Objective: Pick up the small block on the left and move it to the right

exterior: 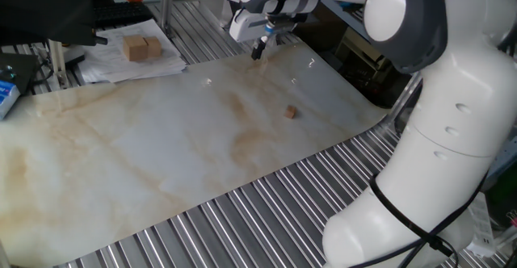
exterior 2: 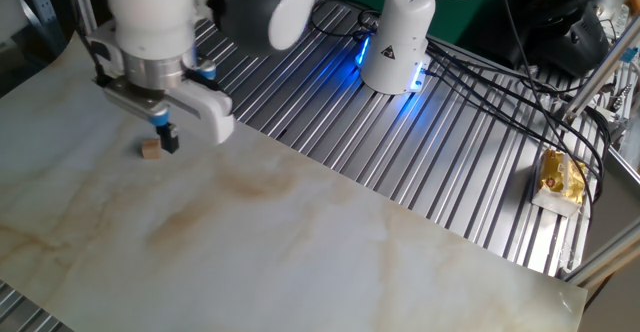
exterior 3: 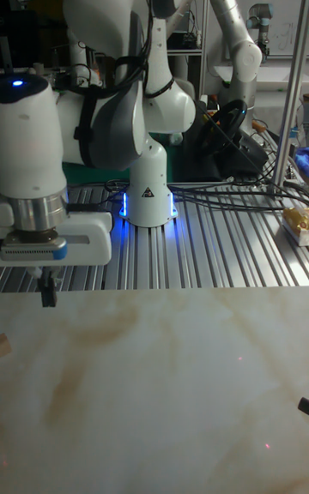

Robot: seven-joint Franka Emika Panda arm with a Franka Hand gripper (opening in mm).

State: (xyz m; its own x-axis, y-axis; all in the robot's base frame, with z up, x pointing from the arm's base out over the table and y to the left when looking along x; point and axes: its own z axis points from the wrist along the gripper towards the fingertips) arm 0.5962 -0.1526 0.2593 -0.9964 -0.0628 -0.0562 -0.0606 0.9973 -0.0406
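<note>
The small block (exterior: 290, 112) is a tiny light-brown cube lying alone on the marbled board (exterior: 161, 163). It also shows in the other fixed view (exterior 2: 150, 149) and at the left edge of the tall view (exterior 3: 3, 345). My gripper (exterior: 258, 52) hangs above the board's far edge, fingers together and holding nothing. In the other fixed view the gripper (exterior 2: 168, 140) appears just right of the block but is raised off the board, not touching it. In the tall view the gripper (exterior 3: 48, 292) points straight down.
Two larger tan blocks (exterior: 142, 48) rest on papers beyond the board. A blue box (exterior: 6, 90) sits at the left edge. The robot base (exterior 2: 395, 42), cables and a yellow packet (exterior 2: 560, 177) lie on the slatted metal table (exterior 2: 450, 152).
</note>
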